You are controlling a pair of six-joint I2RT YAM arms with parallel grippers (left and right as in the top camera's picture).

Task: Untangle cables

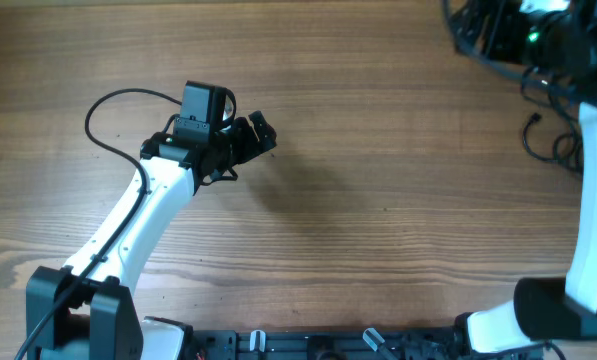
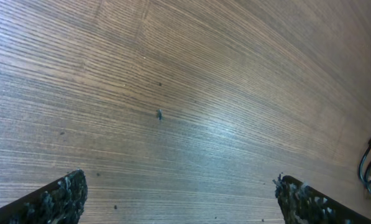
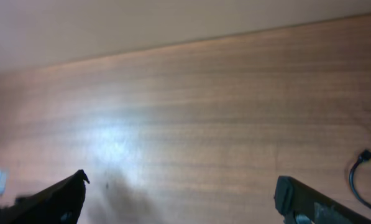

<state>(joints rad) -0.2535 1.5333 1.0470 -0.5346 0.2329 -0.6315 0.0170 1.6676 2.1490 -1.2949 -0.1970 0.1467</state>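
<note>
Fingers (image 2: 64, 198) of my left gripper (image 2: 180, 190) stand wide apart at the bottom corners of the left wrist view, dark and rough-surfaced, with only the brown wood-grain table (image 2: 191, 93) between them. The right wrist view reads the same: the right gripper (image 3: 182, 190) is spread open and empty, with one dark finger at lower left and one at lower right. In the left wrist view I catch the thin black cables (image 2: 370, 163) only as a sliver at the right edge, well apart from the fingers. In the right wrist view one of the cables, ending in a small plug (image 3: 361, 163), curls at the right edge, also apart from the fingers. Overhead, the left gripper (image 1: 256, 133) sits left of centre in the upper half, pointing right. The cables (image 1: 550, 140) lie in loose loops near the right edge, just beside the white right arm (image 1: 590, 200) and well apart from the left gripper. The right gripper is the dark hardware at the upper right corner. A thicker black wire (image 1: 103, 110) loops off the white left arm (image 1: 143, 215) at upper left.
</note>
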